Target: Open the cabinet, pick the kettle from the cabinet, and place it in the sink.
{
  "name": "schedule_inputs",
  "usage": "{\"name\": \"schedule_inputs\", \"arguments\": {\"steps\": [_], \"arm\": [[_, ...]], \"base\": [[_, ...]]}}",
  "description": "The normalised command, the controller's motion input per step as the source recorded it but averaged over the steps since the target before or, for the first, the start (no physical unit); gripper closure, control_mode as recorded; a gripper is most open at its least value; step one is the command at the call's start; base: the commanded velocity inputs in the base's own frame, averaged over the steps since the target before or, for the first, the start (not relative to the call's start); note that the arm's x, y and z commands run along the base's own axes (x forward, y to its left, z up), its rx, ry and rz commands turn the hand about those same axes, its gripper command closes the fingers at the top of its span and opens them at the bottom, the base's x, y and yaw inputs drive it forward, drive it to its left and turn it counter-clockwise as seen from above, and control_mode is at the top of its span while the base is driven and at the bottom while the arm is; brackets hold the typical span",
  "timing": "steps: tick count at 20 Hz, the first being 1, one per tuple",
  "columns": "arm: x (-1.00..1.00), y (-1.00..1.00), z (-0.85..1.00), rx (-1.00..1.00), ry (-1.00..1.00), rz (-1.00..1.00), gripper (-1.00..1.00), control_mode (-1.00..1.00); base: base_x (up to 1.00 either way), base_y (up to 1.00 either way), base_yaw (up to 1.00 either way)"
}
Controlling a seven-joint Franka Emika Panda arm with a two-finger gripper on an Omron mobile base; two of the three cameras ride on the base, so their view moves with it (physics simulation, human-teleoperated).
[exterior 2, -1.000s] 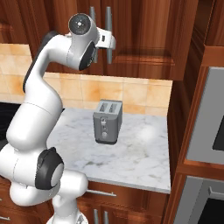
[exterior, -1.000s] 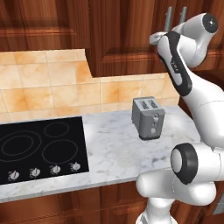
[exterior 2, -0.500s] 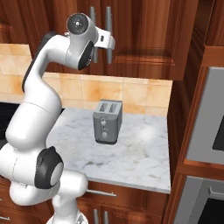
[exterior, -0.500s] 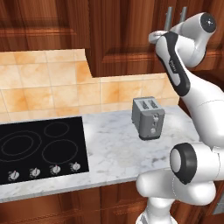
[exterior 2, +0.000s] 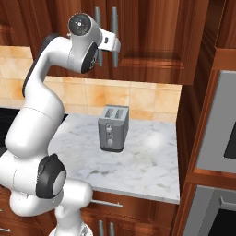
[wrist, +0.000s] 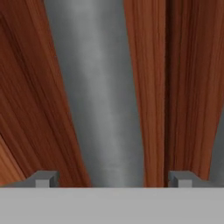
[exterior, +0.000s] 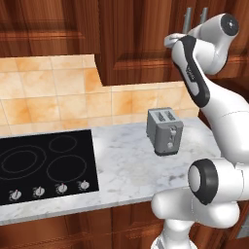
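Risk: the fingers [wrist: 181, 178], spread wide around the left handle [wrist: 98, 100] of the cabinet [exterior 2: 152, 41], may close off-centre and slip when pulling, because the bar sits nearer one finger. The doors are shut, so the kettle is hidden. Count: two handles, one toaster [exterior 2: 112, 127] on the surface [exterior 2: 147, 166], one cooktop [exterior: 44, 163].

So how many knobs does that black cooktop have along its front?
4, in a row along the cooktop's front edge: far left, next, third, rightmost. None seem hidden.
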Motion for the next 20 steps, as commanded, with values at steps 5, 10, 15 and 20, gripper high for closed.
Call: {"name": "schedule_inputs", "arguments": {"steps": [5, 10, 15, 20], "arm": [[0.34, 0.26, -0.08, 0.0, 0.0, 0.0, 1.0, -1.0], [0.16, 0.43, -0.1, 0.0, 0.0, 0.0, 1.0, -1.0], [0.07, 0.52, -0.1, 0.0, 0.0, 0.0, 1.0, -1.0], [0.05, 0.54, -0.08, 0.0, 0.0, 0.0, 1.0, -1.0]], "base": [[0.0, 0.0, 0.0], [0.0, 0.0, 0.0], [0.0, 0.0, 0.0], [0.0, 0.0, 0.0]]}}
